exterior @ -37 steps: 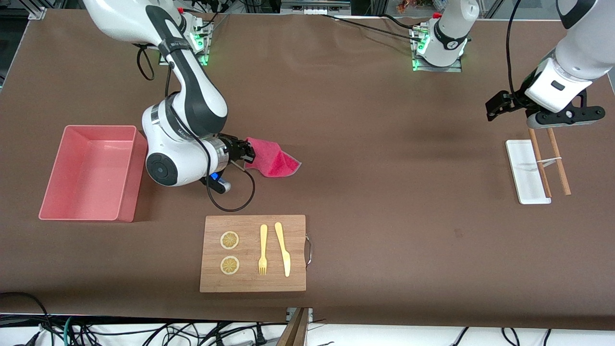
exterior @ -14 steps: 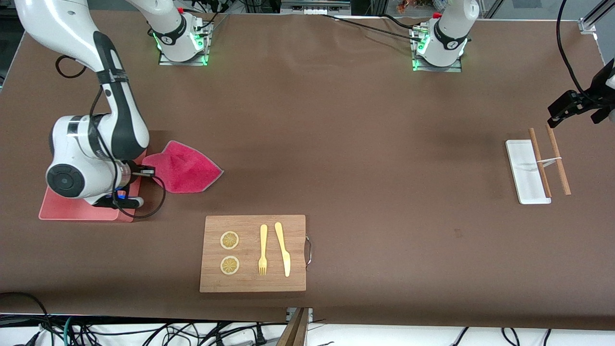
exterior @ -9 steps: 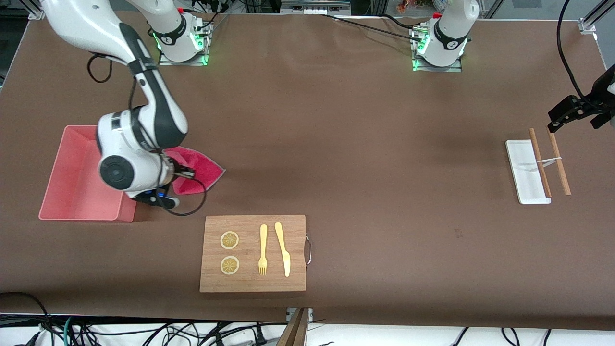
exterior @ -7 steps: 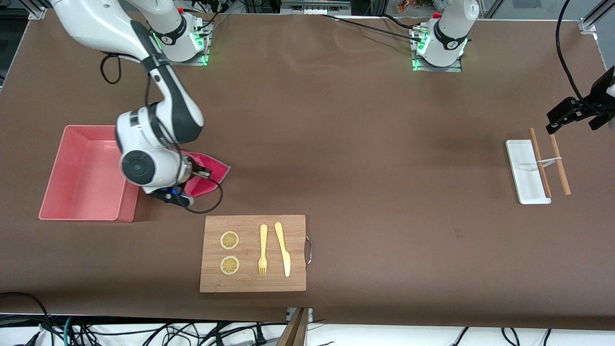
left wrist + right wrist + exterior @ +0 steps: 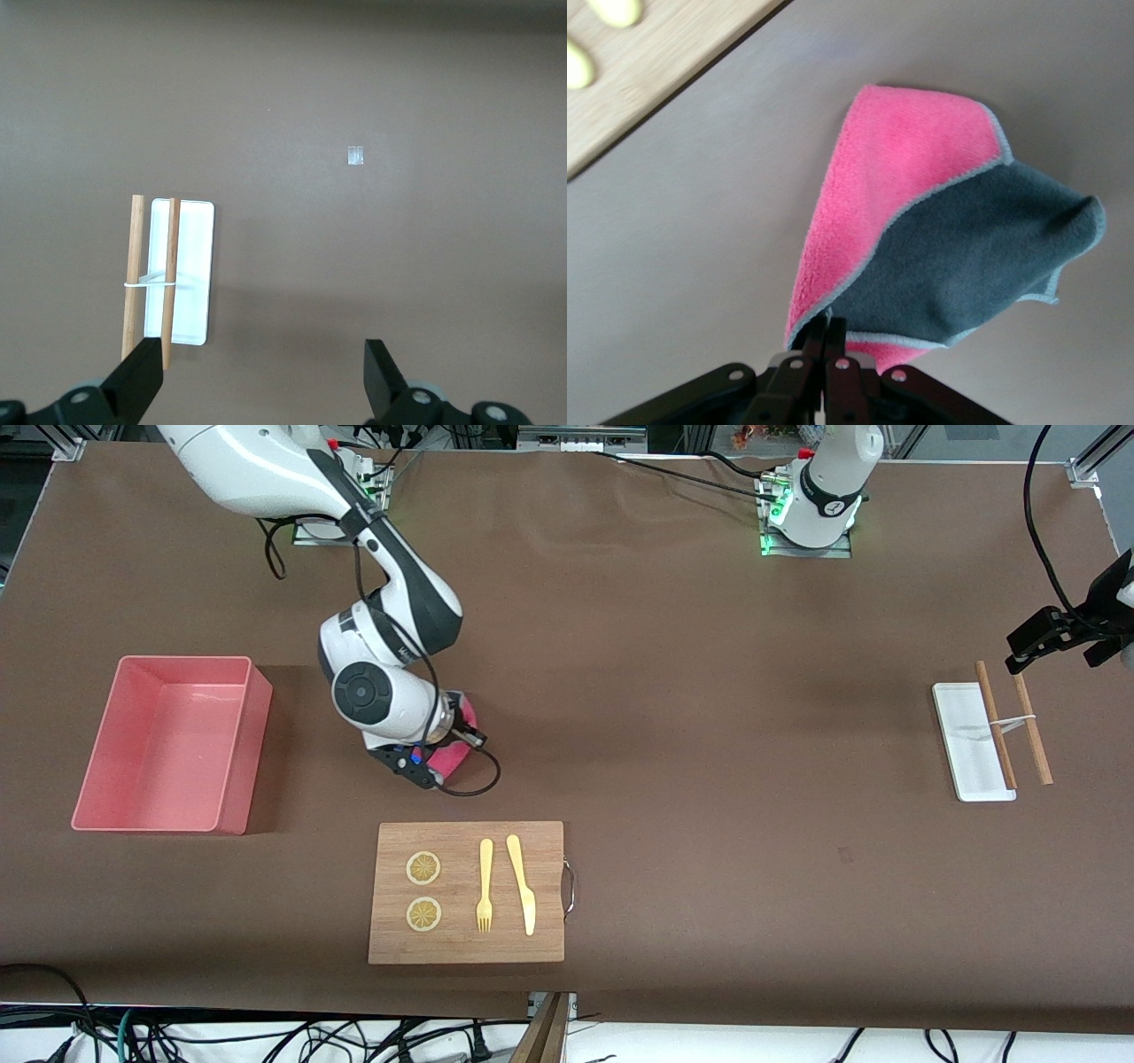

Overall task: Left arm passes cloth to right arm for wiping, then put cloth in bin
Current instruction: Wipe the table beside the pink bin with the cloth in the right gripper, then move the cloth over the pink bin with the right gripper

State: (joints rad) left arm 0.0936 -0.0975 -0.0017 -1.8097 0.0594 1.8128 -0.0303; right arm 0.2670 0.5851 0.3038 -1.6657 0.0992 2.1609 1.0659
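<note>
The magenta cloth (image 5: 912, 168), its grey back folded over, trails on the brown table from my right gripper (image 5: 826, 329), which is shut on one edge of it. In the front view the right wrist covers most of the cloth (image 5: 454, 755). It lies farther from the camera than the wooden board (image 5: 467, 892) and is apart from the salmon-pink bin (image 5: 168, 815), toward the left arm's end of the table. The bin has nothing in it. My left gripper (image 5: 263, 379) hangs open and holds nothing, over bare table beside the white tray (image 5: 193, 266).
The wooden board carries two lemon slices (image 5: 423, 868), a yellow fork (image 5: 485, 886) and a knife (image 5: 523, 886). Two wooden chopsticks (image 5: 1028, 726) lie across and beside the white tray (image 5: 966, 744) at the left arm's end. The right arm's cable (image 5: 474, 784) loops near the cloth.
The right arm has swept the cloth along the table from right beside the bin toward the left arm's end. The left arm has moved a little farther toward its own end.
</note>
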